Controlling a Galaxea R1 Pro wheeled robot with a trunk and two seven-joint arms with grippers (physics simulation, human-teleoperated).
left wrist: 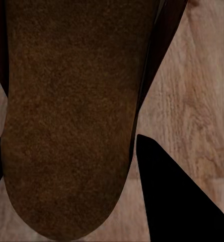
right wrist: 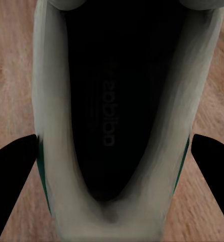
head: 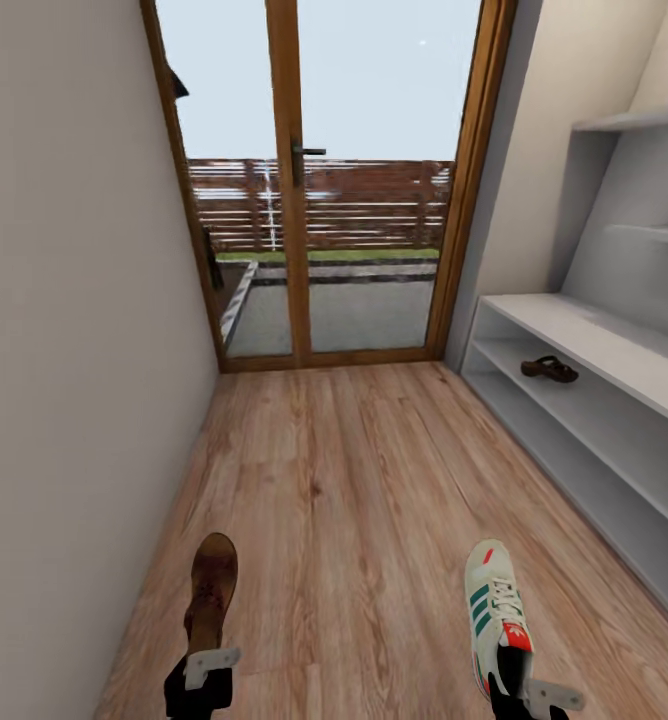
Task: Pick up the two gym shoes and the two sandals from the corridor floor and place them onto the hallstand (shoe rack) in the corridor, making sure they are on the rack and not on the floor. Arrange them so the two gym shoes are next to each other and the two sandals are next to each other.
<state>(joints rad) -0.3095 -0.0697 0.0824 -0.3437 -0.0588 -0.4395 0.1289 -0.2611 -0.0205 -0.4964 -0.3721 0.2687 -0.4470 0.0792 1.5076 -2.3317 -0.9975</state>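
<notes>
Left jaws point(head: 202, 668) grip a brown sandal point(head: 212, 592); right jaws point(head: 519, 690) grip a gym shoe point(head: 495, 608); another sandal point(head: 548, 369) sits in the far-right hallstand point(head: 614, 350).

A narrow corridor ran to a wood-framed glass door point(head: 339, 190), daylight behind it. Outside stood a slatted fence point(head: 324, 205). A plain wall point(head: 64, 300) closed the left; two wall shelves point(head: 639, 120) hung at right.

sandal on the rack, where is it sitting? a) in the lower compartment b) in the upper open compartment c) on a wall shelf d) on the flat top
b: the dark sandal lies on the board under the flat top of the hallstand, in the upper open compartment.
</notes>
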